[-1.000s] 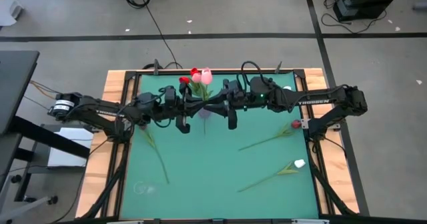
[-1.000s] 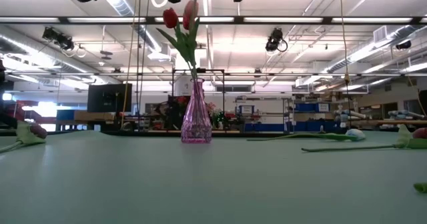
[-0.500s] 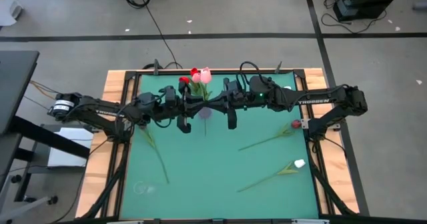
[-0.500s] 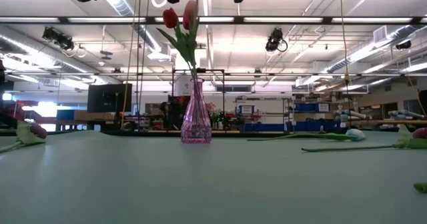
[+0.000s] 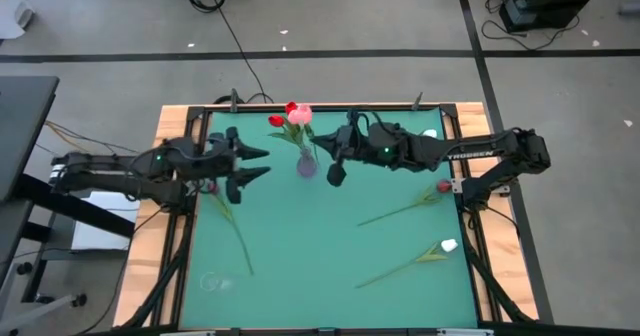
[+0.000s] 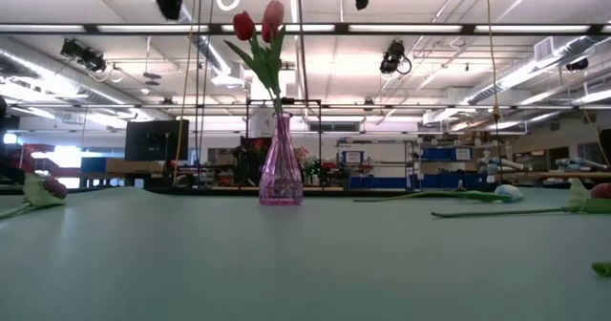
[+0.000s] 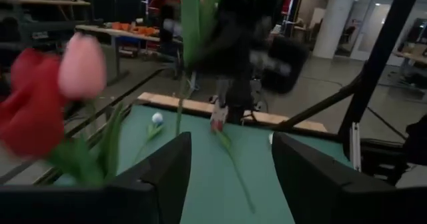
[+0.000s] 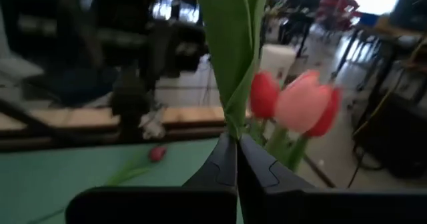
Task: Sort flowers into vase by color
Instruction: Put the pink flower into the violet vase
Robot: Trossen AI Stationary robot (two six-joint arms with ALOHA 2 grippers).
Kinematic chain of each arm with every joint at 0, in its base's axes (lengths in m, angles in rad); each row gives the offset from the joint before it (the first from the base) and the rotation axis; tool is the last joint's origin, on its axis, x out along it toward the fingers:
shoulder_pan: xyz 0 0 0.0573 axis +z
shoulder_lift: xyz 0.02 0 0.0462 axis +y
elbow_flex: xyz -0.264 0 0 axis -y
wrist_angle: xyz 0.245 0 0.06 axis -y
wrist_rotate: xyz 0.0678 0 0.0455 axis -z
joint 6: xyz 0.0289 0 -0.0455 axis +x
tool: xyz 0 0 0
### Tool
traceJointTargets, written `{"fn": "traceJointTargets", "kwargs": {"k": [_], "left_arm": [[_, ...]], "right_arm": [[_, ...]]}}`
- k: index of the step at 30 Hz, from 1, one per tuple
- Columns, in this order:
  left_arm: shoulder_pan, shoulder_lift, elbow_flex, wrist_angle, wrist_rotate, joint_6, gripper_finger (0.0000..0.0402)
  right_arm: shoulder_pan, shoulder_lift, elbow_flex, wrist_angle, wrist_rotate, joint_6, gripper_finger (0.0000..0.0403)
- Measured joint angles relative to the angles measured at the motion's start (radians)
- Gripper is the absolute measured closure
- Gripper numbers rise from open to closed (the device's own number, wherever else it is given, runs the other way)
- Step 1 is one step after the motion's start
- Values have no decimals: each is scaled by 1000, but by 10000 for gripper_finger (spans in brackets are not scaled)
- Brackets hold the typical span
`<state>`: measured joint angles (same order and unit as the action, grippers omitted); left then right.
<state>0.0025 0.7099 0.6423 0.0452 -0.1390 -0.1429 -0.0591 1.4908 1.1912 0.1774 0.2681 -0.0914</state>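
Vase w/ tulips table rear-center; loose flowers right.

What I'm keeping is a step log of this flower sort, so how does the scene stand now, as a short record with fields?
vase: upright at the table's far middle
in vase: red and pink tulips
left gripper: jaws open, empty, left of the vase
right gripper: jaws shut, right of the vase, a green leaf at their tip; pinched or not, cannot tell
loose on table: red-bud flower and white-bud flower on the right, one stem on the left
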Motion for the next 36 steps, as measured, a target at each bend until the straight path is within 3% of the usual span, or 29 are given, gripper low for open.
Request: {"fn": "traceJointTargets", "kwargs": {"k": [7, 11, 18, 27, 36], "left_arm": [[0, -176, -181, 2, -52, 4, 214], [0, -211, -237, -3, -51, -6, 218], [0, -222, -244, 4, -51, -4, 218], [0, -219, -244, 3, -51, -3, 218], [0, -219, -244, 3, -51, -3, 218]], "right_arm": [[-54, 5, 0, 126, -1, -35, 402], [-96, 43, 1, 195, -71, -15, 402], [-121, 128, 0, 212, -108, -17, 402], [-122, 128, 0, 185, -113, -14, 392], [-133, 128, 0, 77, -115, 89, 368]]}}
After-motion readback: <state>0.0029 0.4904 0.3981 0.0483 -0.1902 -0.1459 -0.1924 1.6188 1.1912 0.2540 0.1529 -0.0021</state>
